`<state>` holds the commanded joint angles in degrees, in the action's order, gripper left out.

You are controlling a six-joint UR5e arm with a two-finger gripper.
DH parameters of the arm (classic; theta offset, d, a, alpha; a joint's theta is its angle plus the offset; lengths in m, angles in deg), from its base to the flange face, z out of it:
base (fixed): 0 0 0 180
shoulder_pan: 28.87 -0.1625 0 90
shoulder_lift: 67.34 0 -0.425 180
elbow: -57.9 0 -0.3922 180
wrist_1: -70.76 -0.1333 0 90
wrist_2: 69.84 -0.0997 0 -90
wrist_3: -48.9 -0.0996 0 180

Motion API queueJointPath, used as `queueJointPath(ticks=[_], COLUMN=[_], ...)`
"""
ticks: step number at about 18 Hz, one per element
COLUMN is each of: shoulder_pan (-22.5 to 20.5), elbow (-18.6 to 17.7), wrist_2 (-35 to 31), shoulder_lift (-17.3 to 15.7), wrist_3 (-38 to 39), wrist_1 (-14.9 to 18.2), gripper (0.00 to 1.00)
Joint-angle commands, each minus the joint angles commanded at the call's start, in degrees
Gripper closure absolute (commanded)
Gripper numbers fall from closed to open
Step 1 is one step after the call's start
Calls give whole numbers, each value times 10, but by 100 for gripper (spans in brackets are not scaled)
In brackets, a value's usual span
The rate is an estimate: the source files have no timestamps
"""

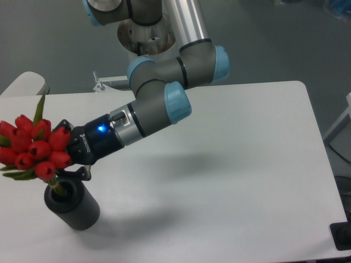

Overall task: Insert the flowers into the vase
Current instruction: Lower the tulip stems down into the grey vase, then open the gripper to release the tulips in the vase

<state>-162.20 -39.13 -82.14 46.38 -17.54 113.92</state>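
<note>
Camera view: we see one fixed look down on a pale surface point(236, 164).
Flowers: we count a tight cluster of glossy red closed buds point(34, 147) with slim green leaves, one leaf blade pointing up; the bunch sits at the far left, directly above the vase mouth.
Stems: we make out a short green stretch running from under the buds down into the round hole.
Vase: we see a dark grey matte cylinder point(74, 205) with a thick wall and fine ribbing; it stands on the surface near the lower left corner, leaning a little in this view.
Hand: black, with a blue light on its body point(61, 163); we see it clenched on the flowers just below the buds, its lower finger just over the vase rim.
Arm: we note smooth grey tubes with light blue joint caps point(175, 104), reaching from a metal base at top centre.
</note>
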Motion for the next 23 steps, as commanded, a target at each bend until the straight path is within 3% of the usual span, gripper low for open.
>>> queueJointPath(ticks=[10,16,18,23], shoulder_pan=[0,0,0,-1], elbow=[-4,-8,-10,-15], wrist_2=[0,0,0,0], shoulder_lift=[32,40,44,51], wrist_3=[-12,-20,-20,-20], wrist_1=[0,0,0,0], gripper=[69,57,47,3])
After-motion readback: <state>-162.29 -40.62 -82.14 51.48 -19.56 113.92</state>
